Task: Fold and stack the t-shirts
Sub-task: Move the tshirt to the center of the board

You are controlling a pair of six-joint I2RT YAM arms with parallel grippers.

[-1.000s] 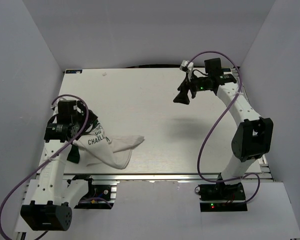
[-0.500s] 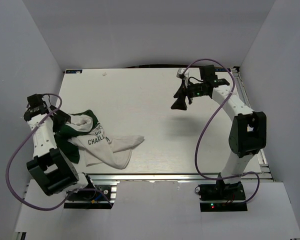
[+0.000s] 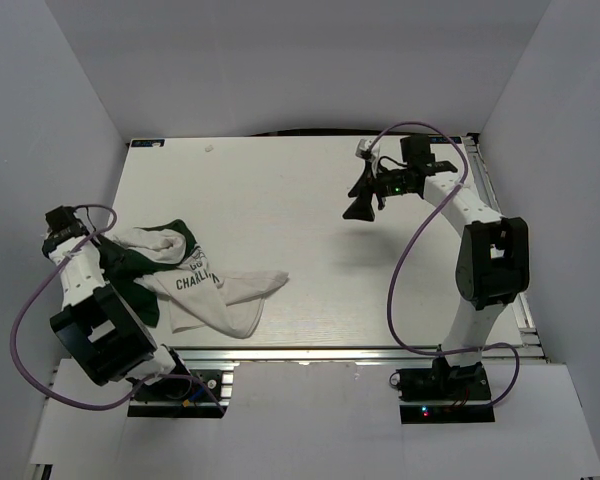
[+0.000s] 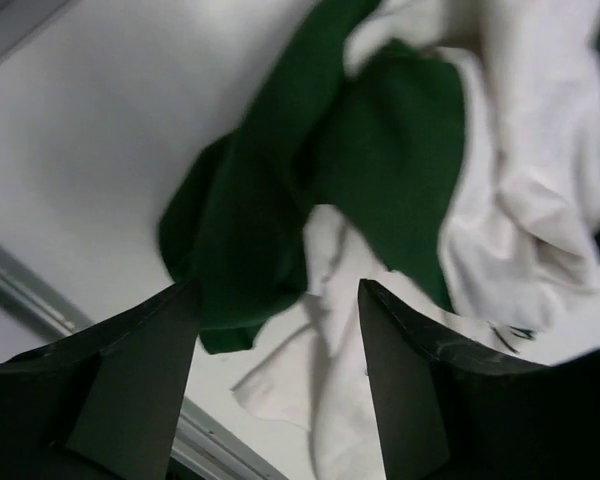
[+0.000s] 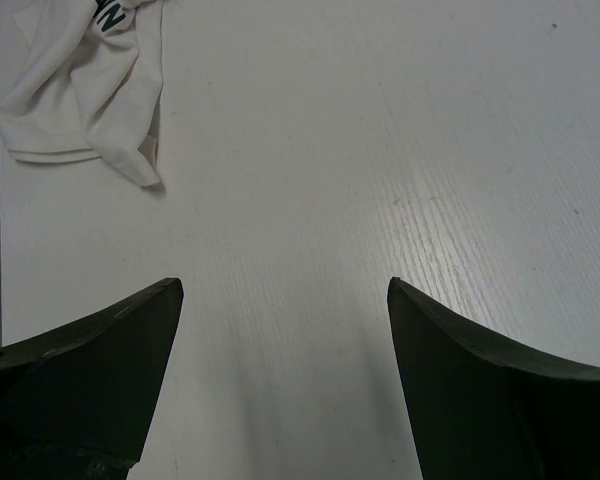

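A crumpled white t-shirt with green sleeves and dark lettering lies at the table's left front. My left gripper is open and empty at the pile's left edge. In the left wrist view its jaws stand apart above a green fold and white cloth. My right gripper is open and empty, held above the bare table right of centre. In the right wrist view its jaws stand wide over the bare board, with the shirt's white end far off at the top left.
The white table's metal rail runs along the left edge close to my left gripper. Grey walls enclose the table on three sides. A small white scrap lies near the back edge.
My left arm has swung back from over the shirt to the table's left edge. The shirt's green and white part is now uncovered. The right gripper moved slightly down.
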